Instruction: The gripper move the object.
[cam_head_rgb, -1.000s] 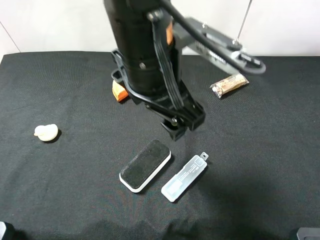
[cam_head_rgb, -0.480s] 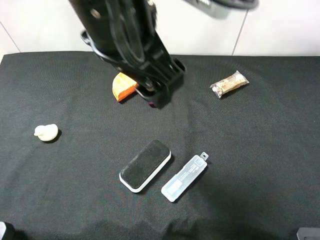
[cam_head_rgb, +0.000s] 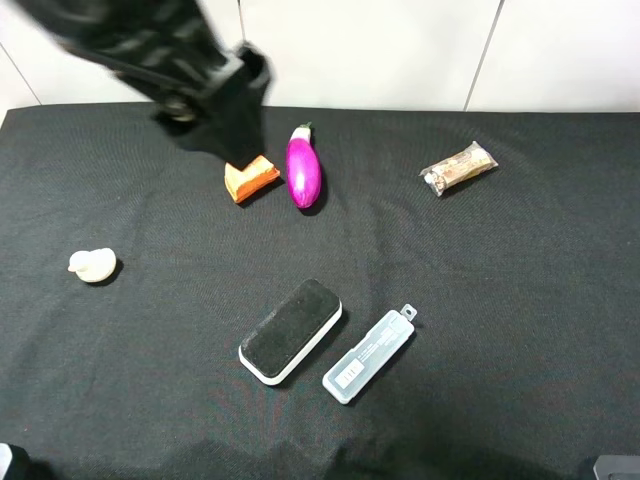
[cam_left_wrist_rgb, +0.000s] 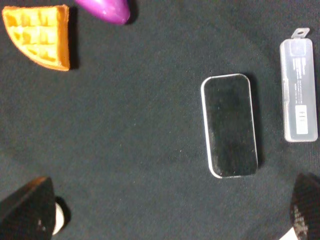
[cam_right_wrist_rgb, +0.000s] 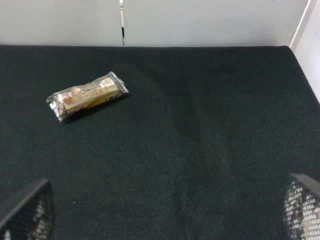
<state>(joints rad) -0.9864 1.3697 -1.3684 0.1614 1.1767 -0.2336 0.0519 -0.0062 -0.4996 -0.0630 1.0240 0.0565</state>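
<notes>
The object, a slim pale-blue translucent case (cam_head_rgb: 368, 355) with a hang tab, lies flat on the black table right of the eraser block. It also shows in the left wrist view (cam_left_wrist_rgb: 299, 105). My left gripper (cam_head_rgb: 222, 118) is a blurred black claw high at the back left, far from the case. In the left wrist view (cam_left_wrist_rgb: 165, 215) its fingertips (cam_left_wrist_rgb: 25, 210) stand wide apart and hold nothing. My right gripper (cam_right_wrist_rgb: 162, 210) is open and empty, with its fingertips (cam_right_wrist_rgb: 302, 205) at the picture's corners. It is out of the exterior view.
A black-topped white eraser block (cam_head_rgb: 291, 330) lies just left of the case. An orange waffle wedge (cam_head_rgb: 250, 180) and a purple eggplant (cam_head_rgb: 303, 170) lie at the back. A white duck (cam_head_rgb: 92, 264) sits at the left and a snack packet (cam_head_rgb: 458, 167) at the back right.
My left arm has swung up and to the back left, away from the case and eraser, uncovering the eggplant. The case and eraser have not moved.
</notes>
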